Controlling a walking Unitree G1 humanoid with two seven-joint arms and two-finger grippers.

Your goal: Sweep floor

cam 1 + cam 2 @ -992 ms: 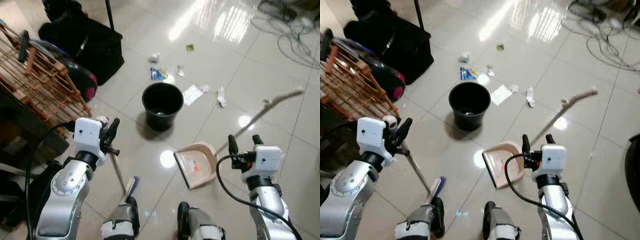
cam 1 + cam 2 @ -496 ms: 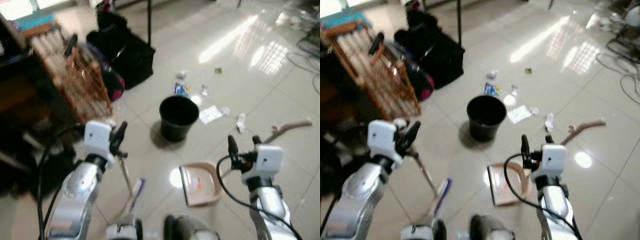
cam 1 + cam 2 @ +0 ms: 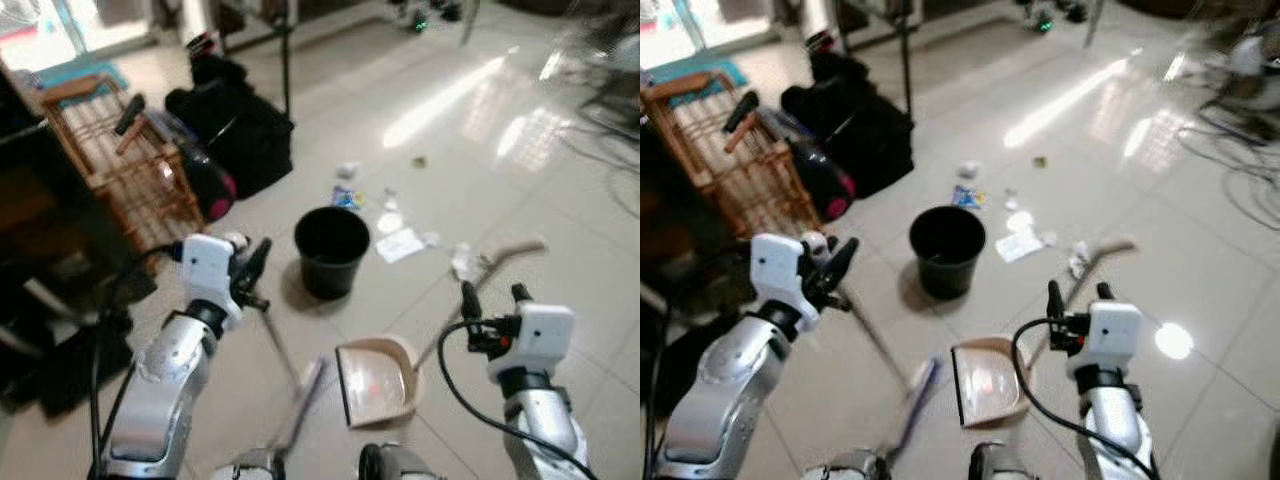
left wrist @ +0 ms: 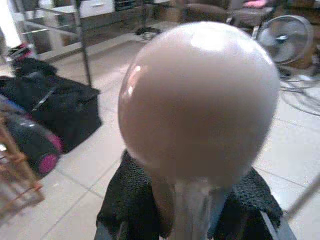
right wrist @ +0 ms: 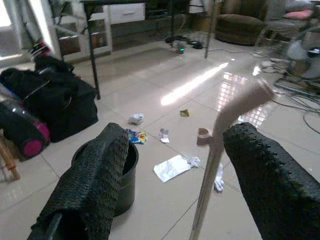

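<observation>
Overhead, left gripper (image 3: pixel 252 272) clamped on broom handle (image 3: pixel 278 345), right gripper (image 3: pixel 493 296) spread wide above dustpan handle (image 3: pixel 478 278), dustpan (image 3: pixel 376 381) below.

Before me, glossy pale tiled floor (image 3: pixel 560 200) mirrors bright window light. A wooden rack (image 3: pixel 115 165) stands beside a black bag (image 3: pixel 240 125); cables (image 3: pixel 1240 160) trail beyond.
</observation>
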